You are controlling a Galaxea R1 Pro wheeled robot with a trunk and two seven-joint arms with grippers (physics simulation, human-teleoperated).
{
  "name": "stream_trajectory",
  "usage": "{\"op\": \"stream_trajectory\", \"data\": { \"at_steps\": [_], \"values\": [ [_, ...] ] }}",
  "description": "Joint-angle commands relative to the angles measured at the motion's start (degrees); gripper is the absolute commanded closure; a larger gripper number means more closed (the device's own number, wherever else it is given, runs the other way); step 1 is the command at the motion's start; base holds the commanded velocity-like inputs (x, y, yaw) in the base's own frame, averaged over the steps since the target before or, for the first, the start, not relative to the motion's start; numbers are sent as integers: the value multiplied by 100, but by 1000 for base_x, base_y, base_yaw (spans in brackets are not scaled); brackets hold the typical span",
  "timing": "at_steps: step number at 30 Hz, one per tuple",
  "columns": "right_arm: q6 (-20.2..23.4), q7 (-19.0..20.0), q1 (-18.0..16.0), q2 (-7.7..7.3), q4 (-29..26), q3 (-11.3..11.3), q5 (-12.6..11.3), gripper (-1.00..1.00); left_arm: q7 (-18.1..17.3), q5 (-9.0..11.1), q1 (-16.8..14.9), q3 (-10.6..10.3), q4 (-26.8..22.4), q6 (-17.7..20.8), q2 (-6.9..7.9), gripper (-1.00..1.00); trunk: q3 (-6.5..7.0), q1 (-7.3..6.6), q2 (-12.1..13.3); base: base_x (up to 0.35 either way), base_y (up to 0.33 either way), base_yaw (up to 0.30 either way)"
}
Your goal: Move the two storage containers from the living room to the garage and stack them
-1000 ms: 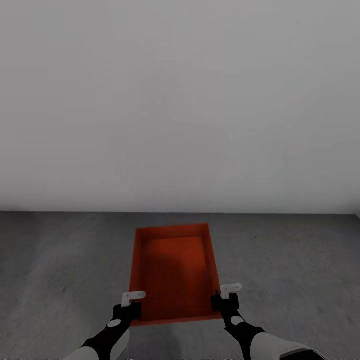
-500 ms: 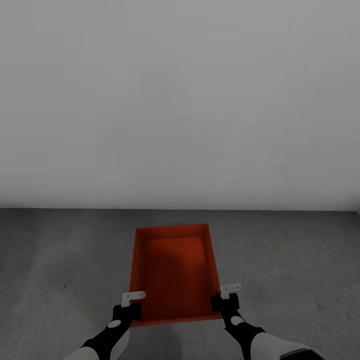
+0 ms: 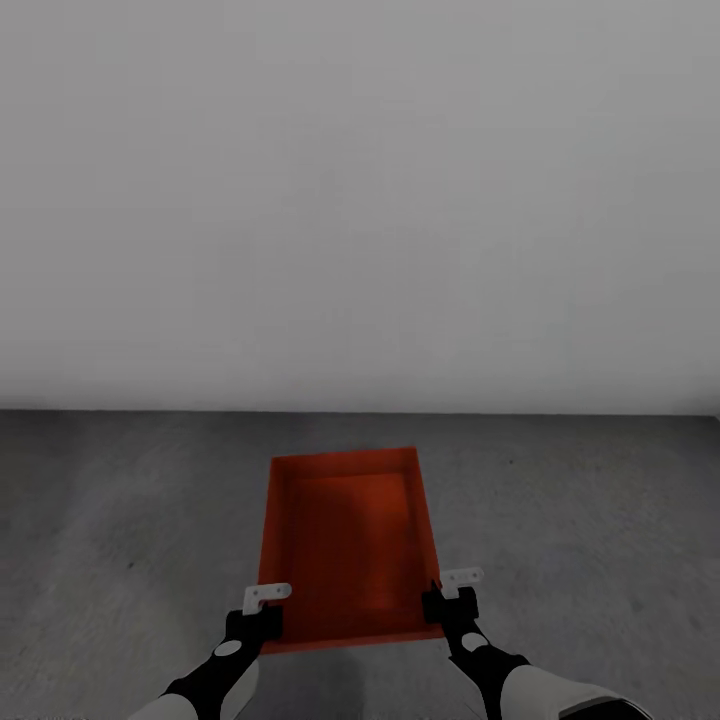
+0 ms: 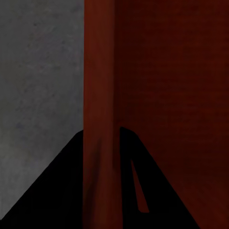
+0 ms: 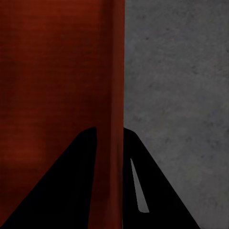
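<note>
Both grippers pinch one orange-red storage container (image 3: 348, 545) by its near corners: the left gripper (image 3: 262, 608) clamps the left wall, the right gripper (image 3: 452, 594) the right wall, each with a finger either side. Between them the container is a plain, open rectangular bin with flat walls, above the mottled grey floor (image 3: 600, 520), before a white wall (image 3: 360, 200).
</note>
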Motion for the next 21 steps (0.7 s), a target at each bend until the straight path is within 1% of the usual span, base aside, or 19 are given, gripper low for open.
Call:
{"op": "stream_trajectory", "data": {
  "at_steps": [1,12,15,21],
  "values": [
    [20,-11,-4,5,13,-282,113,100,86,16,-2,-91,-7,-214,24,100,-13,0,-2,0,0,0],
    [20,-11,-4,5,13,-282,117,100,87,20,-2,-91,-8,-220,29,100,-113,0,-2,0,0,0],
    [20,-11,-4,5,13,-282,126,100,86,17,-2,-91,-8,-302,26,100,-139,0,-2,0,0,0],
    [20,-11,-4,5,13,-282,124,100,87,17,-2,-91,-8,-358,23,100,-153,0,-2,0,0,0]
  ]
}}
